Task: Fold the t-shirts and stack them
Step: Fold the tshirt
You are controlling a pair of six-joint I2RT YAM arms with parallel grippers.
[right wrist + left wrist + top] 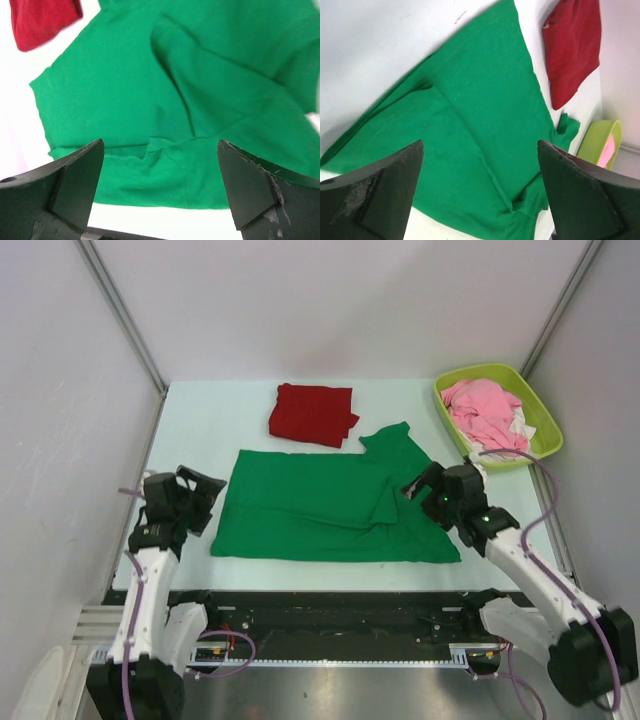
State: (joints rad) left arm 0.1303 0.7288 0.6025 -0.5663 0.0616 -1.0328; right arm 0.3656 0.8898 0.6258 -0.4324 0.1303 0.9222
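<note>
A bright green t-shirt lies spread flat across the middle of the table, one sleeve sticking out toward the back right; it also fills the left wrist view and the right wrist view. Behind it rests a dark red t-shirt, folded into a small rectangle. My left gripper hovers open just off the green shirt's left edge, holding nothing. At the shirt's right edge my right gripper is open too, raised above the cloth with nothing between its fingers.
A lime-green basket at the back right holds a pink garment and a bit of white cloth. Metal frame posts rise at the table's back corners. The table's near edge runs along a black rail between the arm bases.
</note>
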